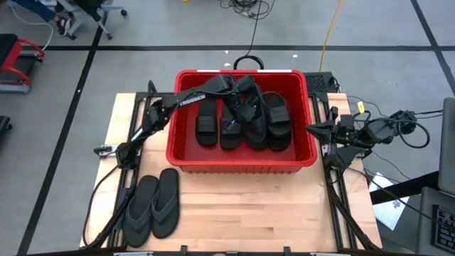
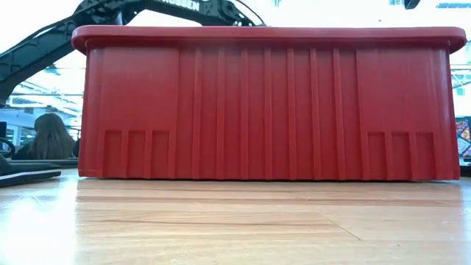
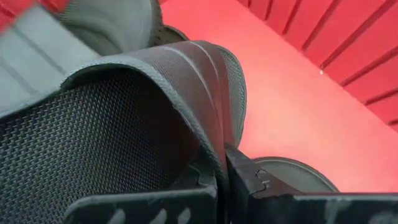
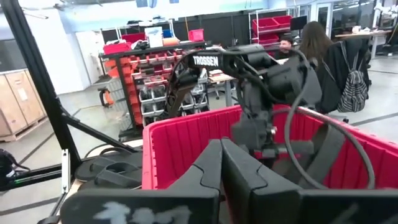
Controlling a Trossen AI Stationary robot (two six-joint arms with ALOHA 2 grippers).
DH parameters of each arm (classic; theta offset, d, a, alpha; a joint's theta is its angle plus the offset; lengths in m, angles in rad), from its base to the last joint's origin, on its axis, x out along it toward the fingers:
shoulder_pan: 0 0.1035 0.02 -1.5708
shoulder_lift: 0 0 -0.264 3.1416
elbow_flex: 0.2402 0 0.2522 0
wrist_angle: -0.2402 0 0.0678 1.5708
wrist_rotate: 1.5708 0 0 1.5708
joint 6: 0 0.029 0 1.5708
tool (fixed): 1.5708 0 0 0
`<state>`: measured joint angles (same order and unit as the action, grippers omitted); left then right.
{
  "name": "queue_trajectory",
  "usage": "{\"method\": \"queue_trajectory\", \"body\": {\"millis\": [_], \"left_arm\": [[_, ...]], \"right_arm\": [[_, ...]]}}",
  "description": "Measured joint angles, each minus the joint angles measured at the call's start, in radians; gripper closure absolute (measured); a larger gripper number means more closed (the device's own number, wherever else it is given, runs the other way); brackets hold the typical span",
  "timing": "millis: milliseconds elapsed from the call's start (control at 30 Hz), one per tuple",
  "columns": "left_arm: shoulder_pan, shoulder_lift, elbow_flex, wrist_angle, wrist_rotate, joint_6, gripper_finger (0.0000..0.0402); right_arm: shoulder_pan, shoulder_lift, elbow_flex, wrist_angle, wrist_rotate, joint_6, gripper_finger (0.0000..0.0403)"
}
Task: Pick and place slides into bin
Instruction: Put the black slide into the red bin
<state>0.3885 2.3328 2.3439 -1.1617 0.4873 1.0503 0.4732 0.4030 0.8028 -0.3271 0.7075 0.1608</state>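
Note:
The red bin [image 1: 186,153] stands at the table's middle, and its near wall fills the low view [image 2: 265,110]. Several black slides lie side by side inside it [image 1: 206,122] [image 1: 280,121]. My left gripper [image 1: 240,107] reaches over the bin's far left rim and is shut on one more black slide [image 3: 112,137] above the others. A dark grey flip-flop pair [image 1: 153,203] lies flat on the table near its front left corner. My right gripper [image 1: 313,129] is shut and empty just right of the bin. My left gripper pinches the edge of the slide's wide ribbed strap [image 3: 208,149] between its two fingers. The fingers come from above, pointing down into the bin. The slide hangs tilted in the hold, over the bin's red floor [image 3: 298,106] and another slide's end [image 3: 292,174].
The bin's far right part has bare floor. The right arm's base and cables [image 1: 398,131] crowd the table's right edge. A person [image 2: 50,136] sits in the room beyond the table. Free wood lies in front of the bin [image 1: 270,206].

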Motion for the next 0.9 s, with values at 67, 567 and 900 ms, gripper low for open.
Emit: {"method": "queue_trajectory", "body": {"millis": [67, 567, 900], "left_arm": [[0.002, 0.024, -0.001, 0.021, 0.002, 0.007, 0.0401], [0.045, 0.096, 0.001, 0.084, 0.08, 0.001, 0.0401], [0.056, 0.108, -0.001, 0.192, 0.058, -0.083, 0.0345]], "right_arm": [[0.0, 0.0, 0.0, 0.001, 0.0, 0.019, 0.0403], [0.0, 0.0, 0.0, 0.001, -0.001, 0.081, 0.0403], [0.0, 0.0, 0.0, 0.0, -0.001, 0.063, 0.0403]]}}
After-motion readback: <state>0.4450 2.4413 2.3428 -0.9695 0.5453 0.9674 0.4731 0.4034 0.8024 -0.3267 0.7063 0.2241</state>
